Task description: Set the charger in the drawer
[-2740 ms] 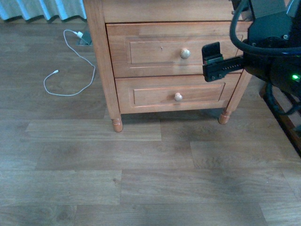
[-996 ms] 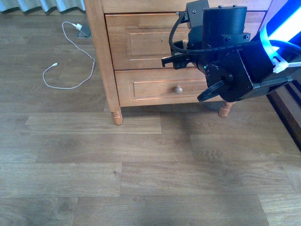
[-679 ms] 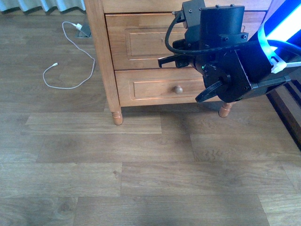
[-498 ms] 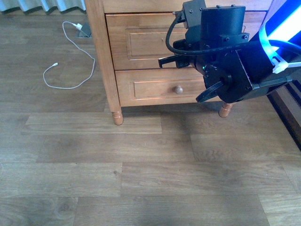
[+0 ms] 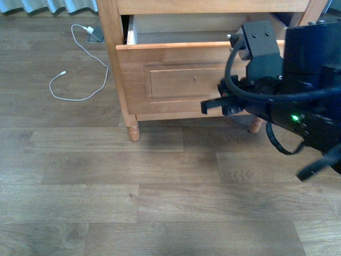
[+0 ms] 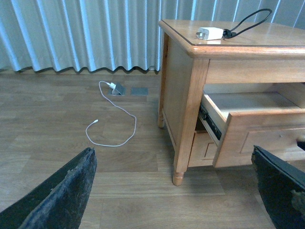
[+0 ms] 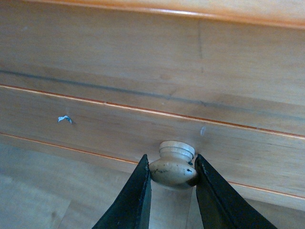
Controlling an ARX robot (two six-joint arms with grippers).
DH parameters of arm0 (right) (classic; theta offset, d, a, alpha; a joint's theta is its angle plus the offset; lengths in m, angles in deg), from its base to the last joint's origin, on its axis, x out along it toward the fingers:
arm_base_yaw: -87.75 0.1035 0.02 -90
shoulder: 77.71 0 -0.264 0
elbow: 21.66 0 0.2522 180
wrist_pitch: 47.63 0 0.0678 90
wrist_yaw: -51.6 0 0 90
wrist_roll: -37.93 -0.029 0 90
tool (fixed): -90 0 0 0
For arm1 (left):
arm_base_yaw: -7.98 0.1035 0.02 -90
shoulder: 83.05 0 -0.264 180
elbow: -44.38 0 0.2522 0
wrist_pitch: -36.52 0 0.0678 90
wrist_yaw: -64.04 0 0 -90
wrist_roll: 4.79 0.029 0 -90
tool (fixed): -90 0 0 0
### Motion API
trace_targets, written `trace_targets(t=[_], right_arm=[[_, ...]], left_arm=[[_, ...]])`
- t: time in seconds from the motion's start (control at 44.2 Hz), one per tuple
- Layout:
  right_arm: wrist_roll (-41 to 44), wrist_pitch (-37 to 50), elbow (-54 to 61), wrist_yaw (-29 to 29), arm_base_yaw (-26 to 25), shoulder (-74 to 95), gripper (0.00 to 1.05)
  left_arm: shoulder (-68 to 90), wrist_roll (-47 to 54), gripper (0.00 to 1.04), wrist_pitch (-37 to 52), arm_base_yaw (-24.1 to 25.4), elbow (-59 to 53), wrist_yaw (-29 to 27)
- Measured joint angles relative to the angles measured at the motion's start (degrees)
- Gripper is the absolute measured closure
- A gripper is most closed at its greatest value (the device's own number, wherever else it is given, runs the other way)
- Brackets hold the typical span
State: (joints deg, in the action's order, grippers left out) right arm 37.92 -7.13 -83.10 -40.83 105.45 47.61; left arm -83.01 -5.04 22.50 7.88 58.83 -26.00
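Observation:
The charger [image 6: 209,33], a small white block with a black cable [image 6: 248,18], lies on top of the wooden nightstand [image 6: 183,86]. It is out of the front view. The taller drawer [image 5: 170,74] stands pulled out, with its pale inside showing [image 6: 243,102]. My right gripper [image 7: 171,177] is shut on the drawer's round pale knob [image 7: 172,167], and in the front view [image 5: 226,95] it hides the knob. My left gripper [image 6: 174,193] is open and empty, raised in front of the nightstand, well away from the charger.
A thin white cable [image 6: 112,129] with a small plug lies on the wood floor left of the nightstand [image 5: 80,69]. Pale curtains [image 6: 86,33] hang behind. The shorter drawer [image 6: 202,150] sits shut under the open one.
The taller drawer was shut and is now pulled out toward me. My right gripper closed on the knob and drew back with it.

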Motion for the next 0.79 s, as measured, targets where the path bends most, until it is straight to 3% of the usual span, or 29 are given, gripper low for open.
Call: trace_targets(t=[0.204,0.317,0.657,0.792], right_arm=[[-0.44,-0.09,13.31,-5.14,-0.48,-8.39,0.82],[-0.74,-2.38,18.23,-6.99,-0.74,-14.29,0.59],[-0.09,-19.63,25.62,-15.61,-5.9,-41.7,0.08],[-0.72,-30.97,25.66,-19.52,-11.76,-58.16,0.08]], left_arm=[[0.0,0.02,0.06,0.0,0.0,0.0,0.0],[0.0,0.02,0.06,0.0,0.0,0.0,0.0],[0.0,0.02,0.06,0.0,0.0,0.0,0.0],[0.0,0.02,0.06,0.0,0.0,0.0,0.0]])
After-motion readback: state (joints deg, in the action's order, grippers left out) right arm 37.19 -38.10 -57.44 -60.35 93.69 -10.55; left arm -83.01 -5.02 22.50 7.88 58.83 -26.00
